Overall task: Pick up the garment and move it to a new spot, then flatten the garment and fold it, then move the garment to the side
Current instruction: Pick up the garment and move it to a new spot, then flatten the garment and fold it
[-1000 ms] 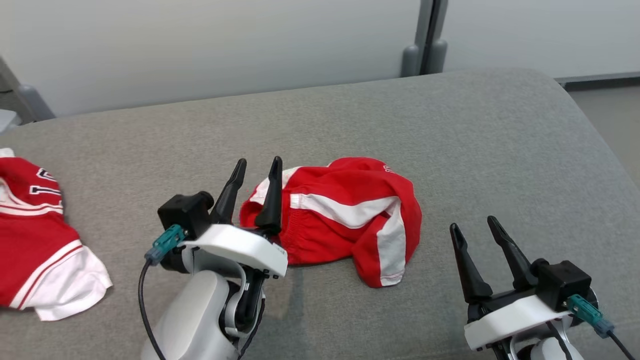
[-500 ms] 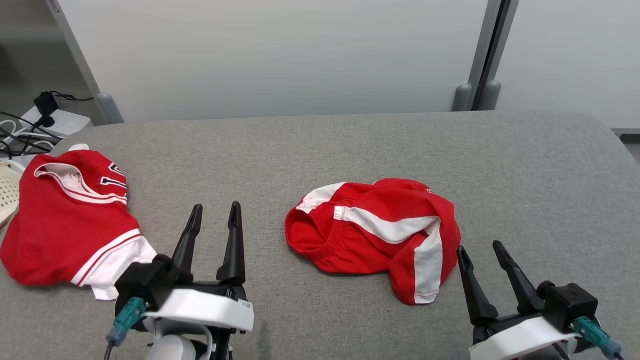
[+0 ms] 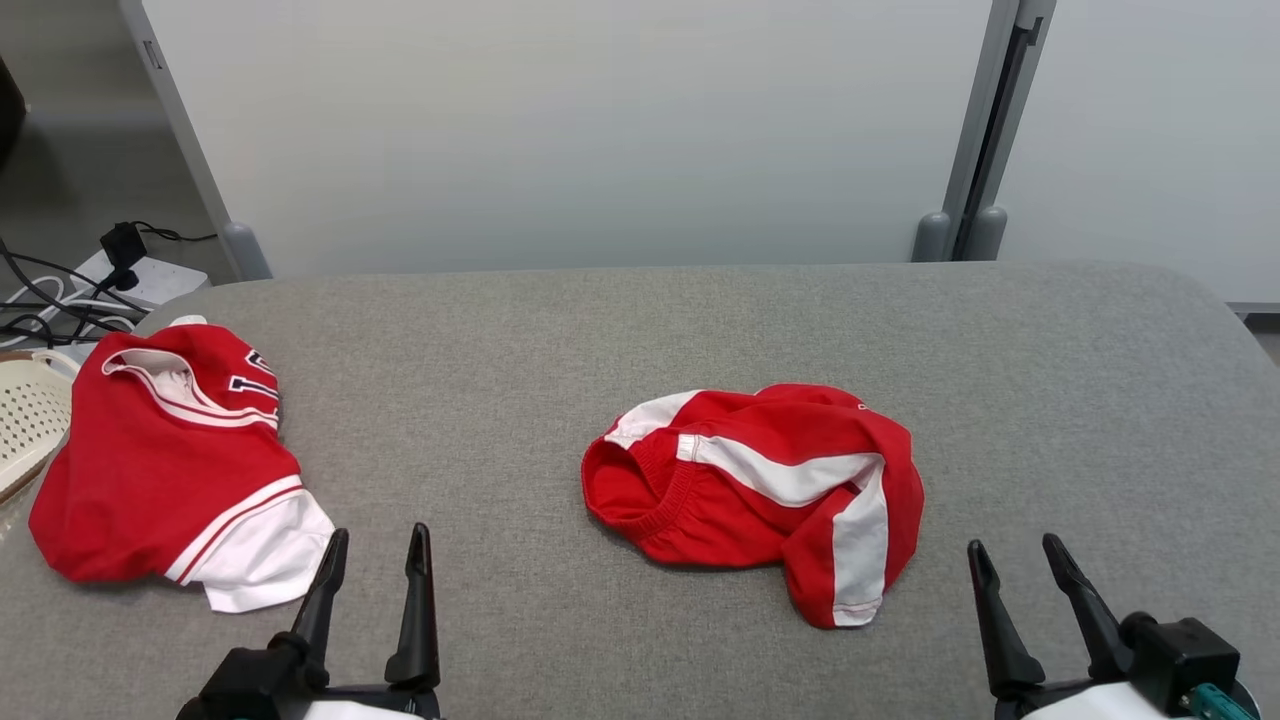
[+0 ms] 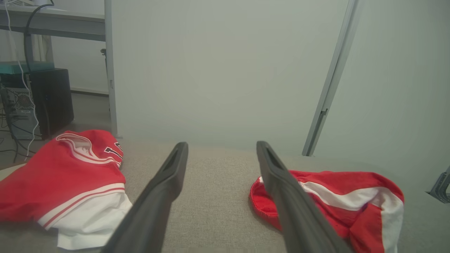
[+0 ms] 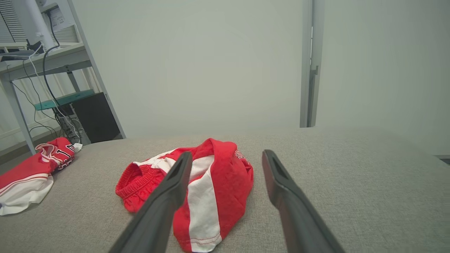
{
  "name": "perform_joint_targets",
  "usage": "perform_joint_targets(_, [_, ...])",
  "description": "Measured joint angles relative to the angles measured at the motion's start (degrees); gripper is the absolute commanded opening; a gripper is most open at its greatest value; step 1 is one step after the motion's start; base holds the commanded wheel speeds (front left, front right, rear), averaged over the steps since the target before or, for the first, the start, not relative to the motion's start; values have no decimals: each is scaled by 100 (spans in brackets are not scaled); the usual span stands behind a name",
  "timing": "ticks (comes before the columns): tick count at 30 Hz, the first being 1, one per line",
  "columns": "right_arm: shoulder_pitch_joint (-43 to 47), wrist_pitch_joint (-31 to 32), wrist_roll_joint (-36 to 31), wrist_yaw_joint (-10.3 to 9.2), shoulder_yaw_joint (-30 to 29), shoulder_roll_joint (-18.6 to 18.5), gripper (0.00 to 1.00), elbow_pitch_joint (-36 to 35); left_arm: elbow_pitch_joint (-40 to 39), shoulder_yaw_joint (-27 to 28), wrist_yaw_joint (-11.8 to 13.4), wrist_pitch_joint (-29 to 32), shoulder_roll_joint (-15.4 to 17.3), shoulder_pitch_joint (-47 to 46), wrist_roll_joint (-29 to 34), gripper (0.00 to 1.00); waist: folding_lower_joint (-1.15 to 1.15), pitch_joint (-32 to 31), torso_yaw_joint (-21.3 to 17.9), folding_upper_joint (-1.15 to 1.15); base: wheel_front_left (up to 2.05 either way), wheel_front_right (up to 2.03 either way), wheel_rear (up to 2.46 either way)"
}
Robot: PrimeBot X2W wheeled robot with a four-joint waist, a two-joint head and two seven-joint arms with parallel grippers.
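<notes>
Head view: two red garments on the grey pad [image 3: 600, 330] — crumpled shorts [image 3: 760, 490] mid-pad, a jersey [image 3: 170, 470] far left — with my left gripper [image 3: 378, 535] and right gripper [image 3: 1010, 545] both spread wide, empty, near edge. Left wrist view: shorts lie right of my fingers [image 4: 165, 189], so I'd pinch the waistband [image 4: 259, 203], not the heap. Right wrist view: shorts ahead-left, jersey beyond.
</notes>
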Motion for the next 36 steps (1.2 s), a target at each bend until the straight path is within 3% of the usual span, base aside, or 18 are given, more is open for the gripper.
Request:
perform_joint_targets(28, [223, 0, 89, 0, -169, 102, 100, 92, 41, 135, 201, 0, 2, 261, -54, 100, 0, 52, -221, 0, 0, 0, 0])
perform_joint_targets(36, [207, 0, 145, 0, -99, 104, 100, 109, 378, -167, 250, 0, 3, -161, -307, 100, 0, 207, -235, 0, 0, 0, 0])
